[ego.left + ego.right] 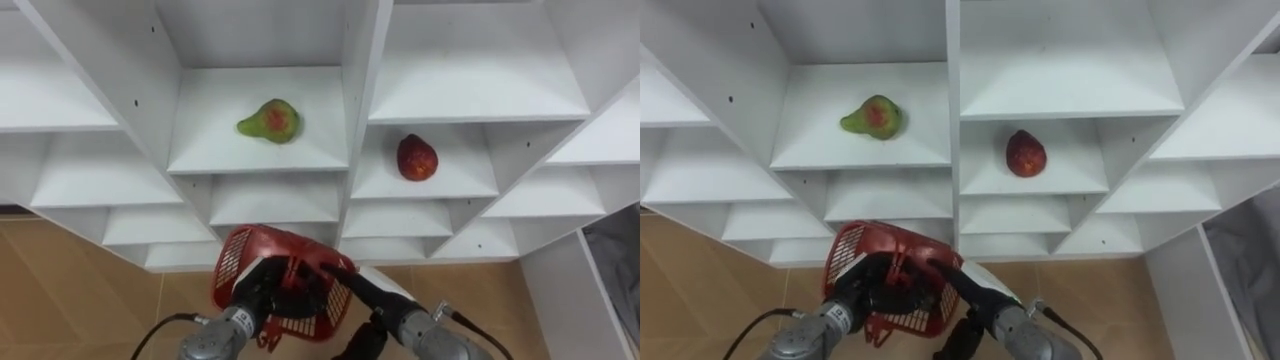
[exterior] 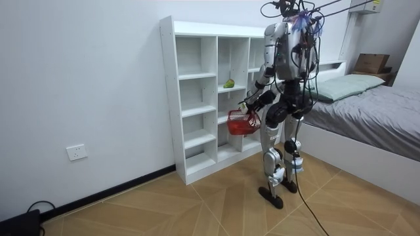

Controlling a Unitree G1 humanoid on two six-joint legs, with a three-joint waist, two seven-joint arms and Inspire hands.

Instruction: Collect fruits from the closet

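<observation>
A green pear with a red blush (image 1: 268,121) lies on a middle shelf of the white closet (image 1: 360,60). A red fruit (image 1: 417,157) rests one compartment to the right and a level lower. Below them I hold a red plastic basket (image 1: 248,262), tilted, in front of the lower shelves. My left hand (image 1: 258,292) is curled on it from below. My right hand (image 1: 352,287) reaches in from the right, its dark fingers stretched out at the basket's rim. The basket's inside is partly hidden by my hands. In the room view I stand upright facing the closet (image 2: 197,98), basket (image 2: 243,122) at hip height.
Several other compartments around the fruits are bare. A bed (image 2: 367,105) stands close on my right, and its white frame (image 1: 560,300) borders the closet's lower right. Wooden floor (image 1: 60,290) shows below the shelves.
</observation>
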